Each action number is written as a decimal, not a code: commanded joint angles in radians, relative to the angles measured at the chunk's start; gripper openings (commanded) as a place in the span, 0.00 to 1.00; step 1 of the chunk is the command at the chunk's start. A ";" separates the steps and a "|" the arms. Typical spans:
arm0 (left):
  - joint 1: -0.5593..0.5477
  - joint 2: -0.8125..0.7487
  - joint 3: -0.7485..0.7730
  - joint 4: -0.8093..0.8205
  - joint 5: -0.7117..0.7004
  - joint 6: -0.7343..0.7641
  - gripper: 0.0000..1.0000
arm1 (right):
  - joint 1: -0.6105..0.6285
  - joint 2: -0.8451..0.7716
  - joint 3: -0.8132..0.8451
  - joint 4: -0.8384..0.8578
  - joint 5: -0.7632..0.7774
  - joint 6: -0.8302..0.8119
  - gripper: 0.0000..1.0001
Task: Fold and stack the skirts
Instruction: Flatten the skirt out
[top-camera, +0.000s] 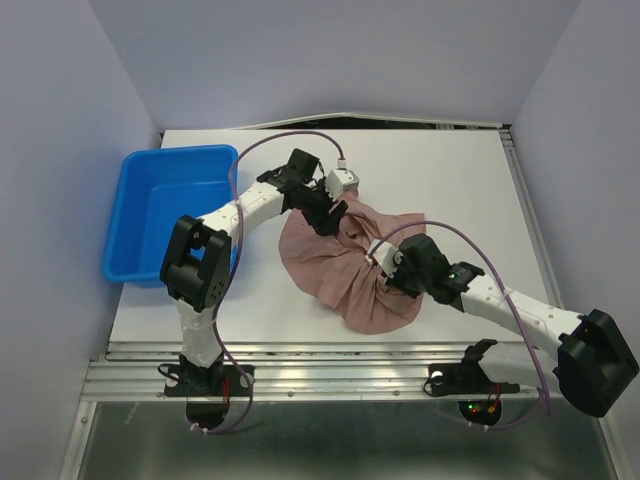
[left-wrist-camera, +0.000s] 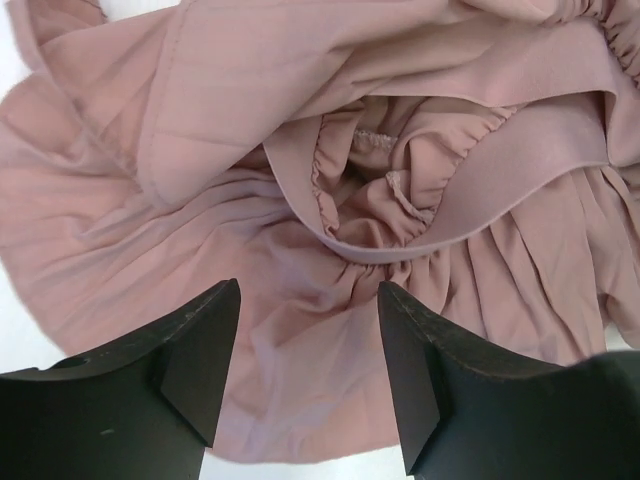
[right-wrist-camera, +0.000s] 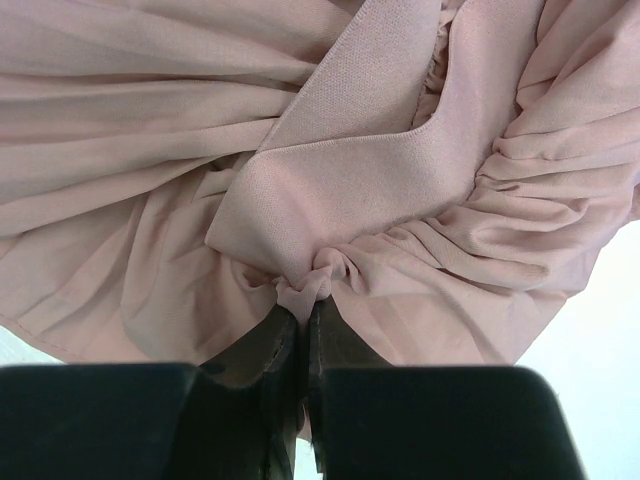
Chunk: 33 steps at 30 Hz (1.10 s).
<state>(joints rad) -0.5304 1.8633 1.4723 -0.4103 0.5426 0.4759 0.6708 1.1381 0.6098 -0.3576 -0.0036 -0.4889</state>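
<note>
One dusty mauve-pink skirt (top-camera: 340, 268) lies crumpled in the middle of the white table. Its gathered waistband (left-wrist-camera: 480, 185) shows in the left wrist view, and it also fills the right wrist view (right-wrist-camera: 330, 180). My left gripper (top-camera: 328, 215) is open over the skirt's far edge, jaws apart above the cloth (left-wrist-camera: 308, 300), holding nothing. My right gripper (top-camera: 388, 272) is shut on a pinch of the skirt's cloth (right-wrist-camera: 305, 300) next to the waistband, at the skirt's right side.
A blue plastic bin (top-camera: 170, 205) stands at the left of the table, next to the left arm. The white table (top-camera: 450, 180) has bare surface behind and right of the skirt. A metal rail (top-camera: 330, 365) runs along the near edge.
</note>
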 joint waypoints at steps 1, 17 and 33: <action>-0.003 0.022 0.055 0.033 0.097 -0.066 0.69 | -0.013 -0.008 0.011 0.037 0.001 0.021 0.01; -0.003 0.063 0.045 0.163 0.080 -0.367 0.65 | -0.022 -0.029 -0.005 0.032 -0.001 0.036 0.01; -0.017 0.116 0.143 -0.013 -0.062 -0.274 0.17 | -0.089 -0.038 0.030 0.032 0.073 0.087 0.01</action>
<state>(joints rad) -0.5442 2.0464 1.5803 -0.3450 0.5007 0.1463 0.6231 1.1316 0.6102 -0.3573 0.0330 -0.4324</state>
